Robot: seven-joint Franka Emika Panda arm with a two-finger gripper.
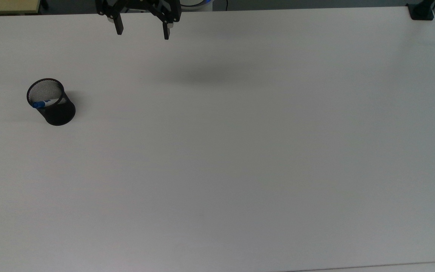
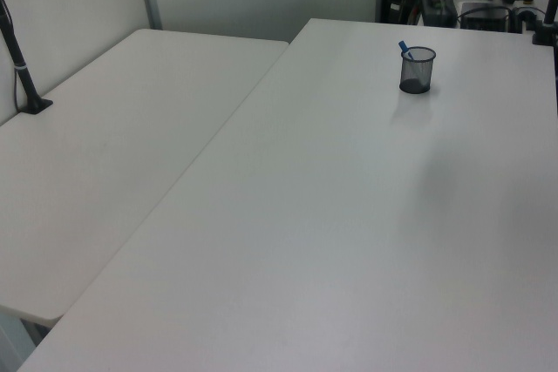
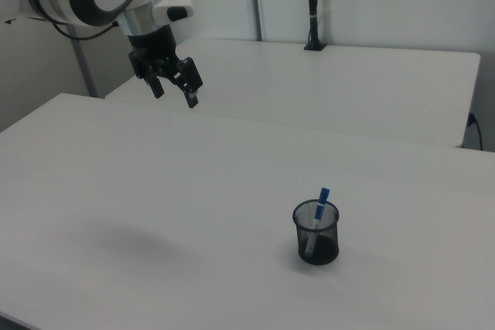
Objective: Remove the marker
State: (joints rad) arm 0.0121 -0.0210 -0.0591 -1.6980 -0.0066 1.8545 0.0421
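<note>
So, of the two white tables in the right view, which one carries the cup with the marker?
The nearer table: the black mesh cup stands on it with the marker inside. The farther table carries only a black pole's base.

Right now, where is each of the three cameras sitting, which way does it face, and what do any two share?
Top view: overhead, facing down at the table; only the open gripper shows at the upper edge.
Left view: low, looking along the table toward the mesh cup; no robot visible.
Right view: from the side, showing arm and gripper above the table.
All three share the cup holding the marker.
</note>
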